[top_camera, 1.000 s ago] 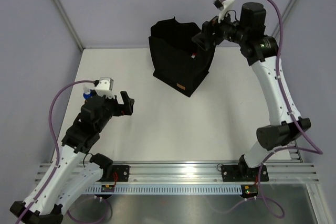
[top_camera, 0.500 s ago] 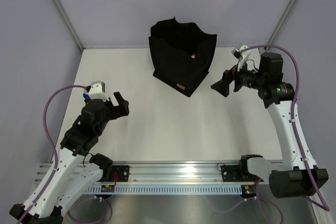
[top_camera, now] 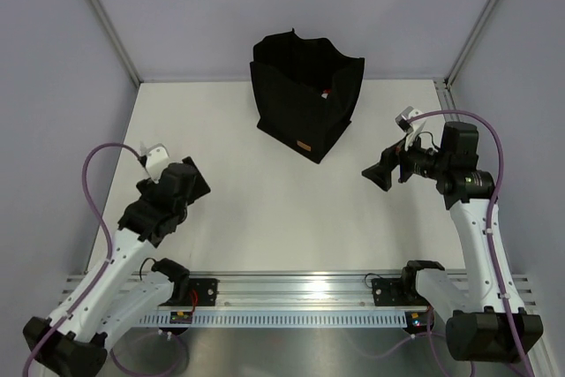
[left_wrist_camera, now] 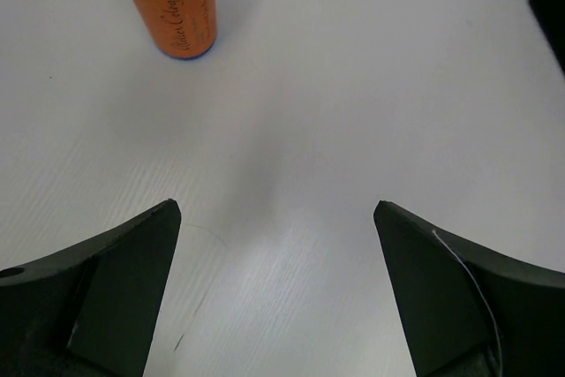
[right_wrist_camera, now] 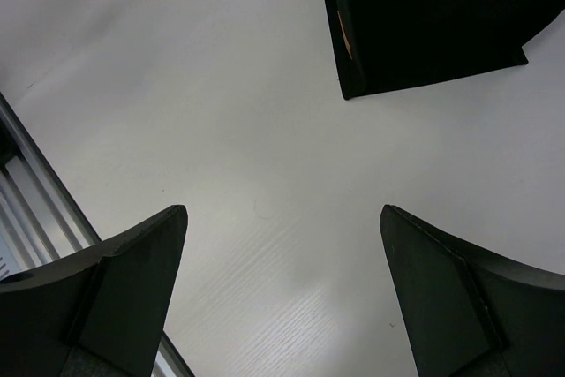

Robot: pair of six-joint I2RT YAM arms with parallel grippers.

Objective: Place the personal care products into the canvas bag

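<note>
The canvas bag [top_camera: 305, 99] stands upright at the back middle, black with a small tan label [top_camera: 306, 147]; a bit of red and white [top_camera: 327, 93] shows inside it. An orange bottle with a blue cap [left_wrist_camera: 181, 2] lies on the table beyond my left gripper [left_wrist_camera: 275, 209], which is open and empty. In the top view my left arm hides this bottle. My right gripper [right_wrist_camera: 282, 209] is open and empty over bare table, to the right of the bag [right_wrist_camera: 433, 15]. In the top view the left gripper [top_camera: 196, 184] is at the near left and the right gripper [top_camera: 381, 174] at the right. The other bottles are out of view.
The white table [top_camera: 265, 209] is bounded by a metal rail [top_camera: 291, 293] at the near edge and grey walls at the back and sides. A black corner [left_wrist_camera: 552, 6] shows at the left wrist view's upper right.
My right arm has drawn back from over the bag and come down to the right of it. My left arm has pulled back towards the near left, covering the bottle's blue cap in the top view.
</note>
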